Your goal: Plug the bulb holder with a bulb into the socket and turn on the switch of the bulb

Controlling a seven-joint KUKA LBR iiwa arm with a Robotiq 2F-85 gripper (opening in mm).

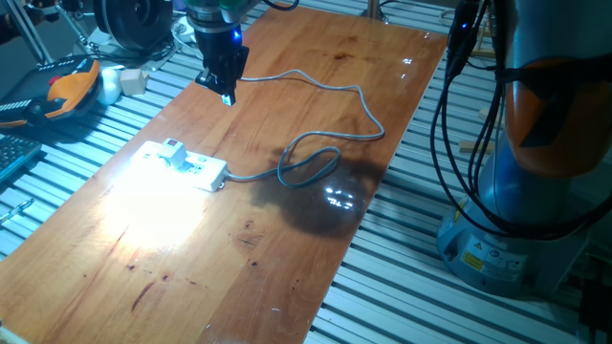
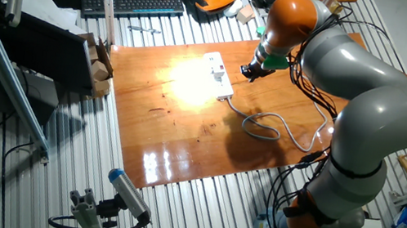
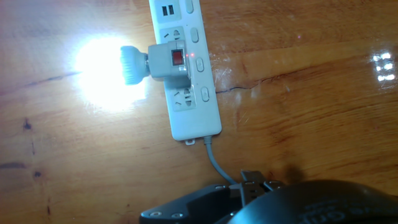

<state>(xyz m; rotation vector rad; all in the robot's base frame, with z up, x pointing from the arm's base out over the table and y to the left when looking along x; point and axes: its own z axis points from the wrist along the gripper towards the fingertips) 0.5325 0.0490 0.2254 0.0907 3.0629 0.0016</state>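
Note:
The bulb holder (image 3: 171, 61), a small white box with a red switch, sits plugged into the socket (image 3: 189, 106), a long white power strip lying on the wooden table. Its bulb (image 3: 102, 68) glows brightly to the left and washes out the wood around it. The fixed views show the same holder (image 1: 173, 152) on the socket (image 1: 198, 169), also seen from the far side as socket (image 2: 218, 73). My gripper (image 1: 227, 94) hangs above the table, up and away from the strip, with its fingers together and nothing in them. Only its dark underside (image 3: 249, 186) shows in the hand view.
The strip's grey cable (image 1: 316, 158) runs across the table in a loop and on toward the far edge. An orange teach pendant (image 1: 72, 86) and a keyboard (image 2: 131, 1) lie off the table on the slatted bench. The arm's base (image 2: 328, 209) stands beside the table.

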